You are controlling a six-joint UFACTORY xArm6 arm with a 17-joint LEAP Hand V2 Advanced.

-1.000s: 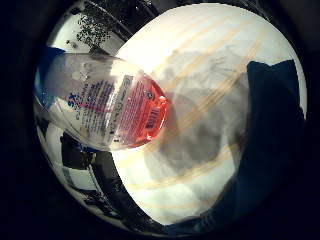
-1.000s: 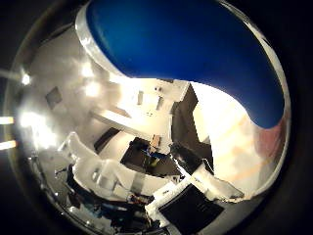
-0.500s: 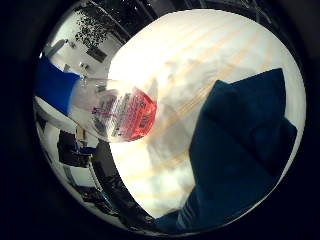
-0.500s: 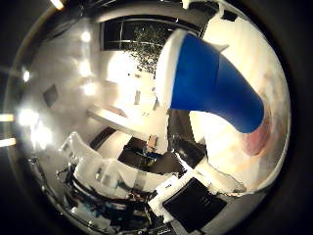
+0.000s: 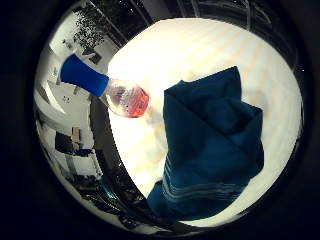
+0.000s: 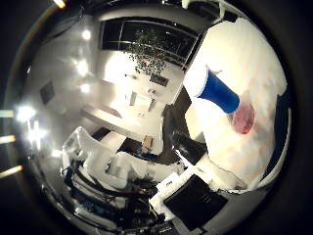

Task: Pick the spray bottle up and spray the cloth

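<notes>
The bottle [image 5: 112, 92] with its blue top stands on the pale table [image 5: 210, 50], just beside the crumpled blue cloth [image 5: 212, 150]. I cannot tell whether my hand is released or clenched.

Pale striped worktop [image 5: 210, 55] glowing bright — dark windows [image 6: 146, 36] behind, ceiling lights [image 6: 87, 35] blazing over white furniture [image 6: 93, 147].

The spray bottle's blue top is plainly visible.

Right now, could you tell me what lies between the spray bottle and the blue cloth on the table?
Nothing: the little finger side view shows only bare pale tabletop between the spray bottle and the crumpled blue cloth; they lie apart.
</notes>
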